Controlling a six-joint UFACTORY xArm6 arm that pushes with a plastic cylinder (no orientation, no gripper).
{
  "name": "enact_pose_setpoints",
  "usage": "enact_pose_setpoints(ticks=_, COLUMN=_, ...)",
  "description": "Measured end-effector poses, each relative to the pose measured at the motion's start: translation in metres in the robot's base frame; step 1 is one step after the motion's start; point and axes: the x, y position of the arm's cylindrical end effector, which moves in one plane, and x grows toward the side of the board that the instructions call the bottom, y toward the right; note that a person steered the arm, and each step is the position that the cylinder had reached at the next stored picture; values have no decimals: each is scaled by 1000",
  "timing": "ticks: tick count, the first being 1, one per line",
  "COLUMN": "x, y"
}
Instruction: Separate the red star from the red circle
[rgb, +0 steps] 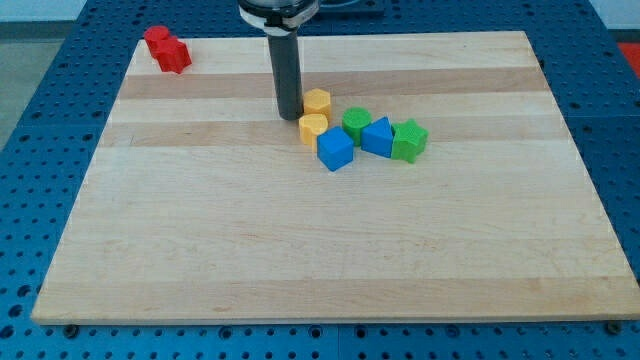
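Two red blocks sit touching at the board's top left corner: one (156, 38) at the very corner and one (173, 54) just below and right of it. The one at the corner is the circle and the other is the star. My tip (289, 114) rests on the board near the middle top, far right of the red blocks. It stands just left of a yellow block (317, 101) and above left of a second yellow block (313, 127).
A cluster lies right of my tip: a blue cube (336, 149), a green round block (356, 123), a blue block (378, 136) and a green star (409, 140). The wooden board (300, 250) lies on a blue perforated table.
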Motion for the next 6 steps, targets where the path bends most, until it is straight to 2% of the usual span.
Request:
enact_pose_setpoints(ticks=1, x=0, y=-32)
enact_pose_setpoints(ticks=2, x=-4, y=-126)
enact_pose_setpoints(ticks=3, x=-26, y=-224)
enact_pose_setpoints(ticks=4, x=-48, y=-251)
enact_pose_setpoints(ticks=5, x=-90, y=-251)
enact_pose_setpoints(ticks=6, x=-157, y=-249)
